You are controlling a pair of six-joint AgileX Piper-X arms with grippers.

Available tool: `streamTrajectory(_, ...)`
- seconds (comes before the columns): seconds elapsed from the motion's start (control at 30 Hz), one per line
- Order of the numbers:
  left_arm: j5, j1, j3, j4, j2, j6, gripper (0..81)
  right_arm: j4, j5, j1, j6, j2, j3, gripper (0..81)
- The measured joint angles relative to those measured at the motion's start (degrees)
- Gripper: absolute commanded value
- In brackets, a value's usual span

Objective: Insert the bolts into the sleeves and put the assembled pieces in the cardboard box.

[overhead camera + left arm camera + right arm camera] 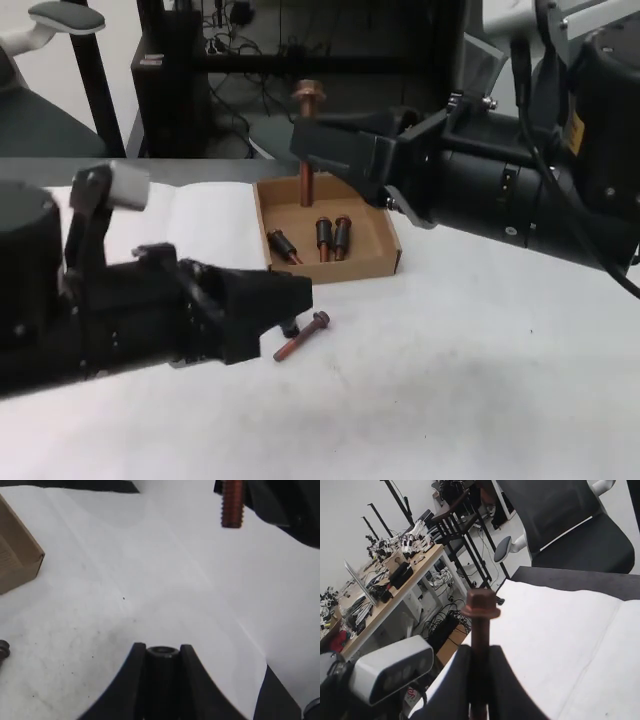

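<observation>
One copper hex-head bolt [480, 607]: right jaws clamped | black sleeve [161, 675]: left jaws clamped

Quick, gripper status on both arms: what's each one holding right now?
Left gripper: shut on a black sleeve.
Right gripper: shut on a bolt, head up.

We see the cardboard box [335, 268] on the bench [480, 380], w/ three assembled pieces [324, 237] in it, side by side. A loose bolt [302, 337] lies just in front of the box, beside the left gripper [290, 300], w/ a sleeve [161, 680] between its fingers. Above the box, the right gripper [305, 150] holds a 2nd bolt [307, 97] upright
</observation>
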Motion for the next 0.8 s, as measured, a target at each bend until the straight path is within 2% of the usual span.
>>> streamTrajectory(0.27, -0.41, 0.0, -4.63, 5.77, 0.45, 4.4, 1.7, 0.82, 0.0, 0.0, 0.19, 0.0, 0.0, 0.4)
streamTrajectory(0.63, -0.54, 0.0, -4.62, 2.68, 0.46, 4.73, 1.7, 4.01, 0.26, 0.0, -0.05, 0.0, 0.0, 0.4)
streamTrajectory(0.8, -0.54, 0.0, -4.62, 1.16, 0.46, 4.73, 1.7, 4.31, 2.62, 0.0, 0.99, 0.0, 0.0, 0.4)
